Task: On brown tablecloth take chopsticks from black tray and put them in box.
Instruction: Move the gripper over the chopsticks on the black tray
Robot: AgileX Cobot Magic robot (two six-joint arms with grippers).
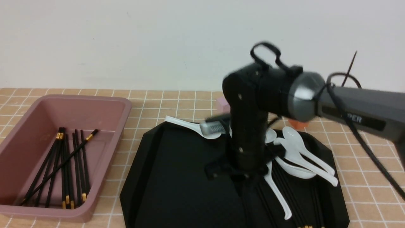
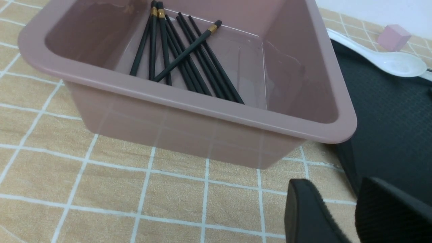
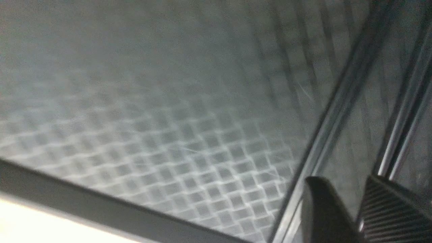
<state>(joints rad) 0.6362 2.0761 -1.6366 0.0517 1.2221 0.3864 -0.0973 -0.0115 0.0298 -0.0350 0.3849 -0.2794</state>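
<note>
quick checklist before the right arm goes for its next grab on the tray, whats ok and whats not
1. More chopsticks on the tray: ok, several lie by the right gripper.
2. Its jaws apart: ok.
3. One stick between the jaws: cannot tell, blurred.
4. Sticks free of the spoons: not ok, white spoons lie over them.
5. Room in the box: ok.
6. Path clear of the left gripper: ok, it sits open beside the box.

Tan-brown tablecloth (image 1: 177, 104), white grid lines, laid flat. Directly on it: dusty-pink box (image 1: 79, 98) at left; matte-black tray (image 1: 177, 177) just beside it, centre to right. Small pink cube (image 1: 222, 104) and small orange cube (image 1: 297, 124) by the tray's far edge.
</note>
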